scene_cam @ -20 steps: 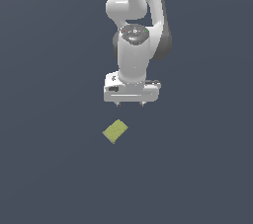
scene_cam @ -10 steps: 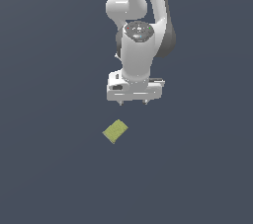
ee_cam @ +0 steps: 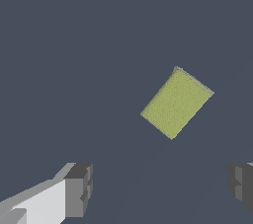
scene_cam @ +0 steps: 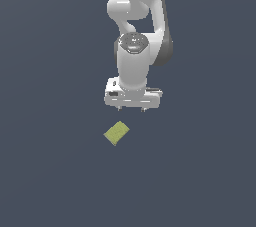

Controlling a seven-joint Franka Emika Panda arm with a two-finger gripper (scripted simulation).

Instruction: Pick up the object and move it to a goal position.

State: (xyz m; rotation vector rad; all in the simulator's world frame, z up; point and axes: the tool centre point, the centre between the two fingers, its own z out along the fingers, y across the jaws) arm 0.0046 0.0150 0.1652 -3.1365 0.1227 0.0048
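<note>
Lying flat on the dark floor, the yellow-green block was free, nothing touching it, turned at a slant so its edges ran diagonally in both views. In the exterior view it sat just below the gripper and a bit toward the exterior view's left, near but clearly apart, with a gap of bare floor between them.

The gripper was empty and its fingers were spread wide. In the wrist view you could see one dark fingertip on one side and the other at the far edge of the frame, with lots of room between them, way more than the block's width. The block itself wasn't between them though, it was off ahead of the fingers.

So my read: this was the approach step, no grasp yet, and I couldn't spot any goal marker in either picture. The next move probably called for sliding over until the block sat centred between the fingers, twisting the wrist so the pads lined up with the block's long sides, then coming down and squeezing. If the twist got skipped, I'd guess the pads would catch it corner-on and it could spin out.
</note>
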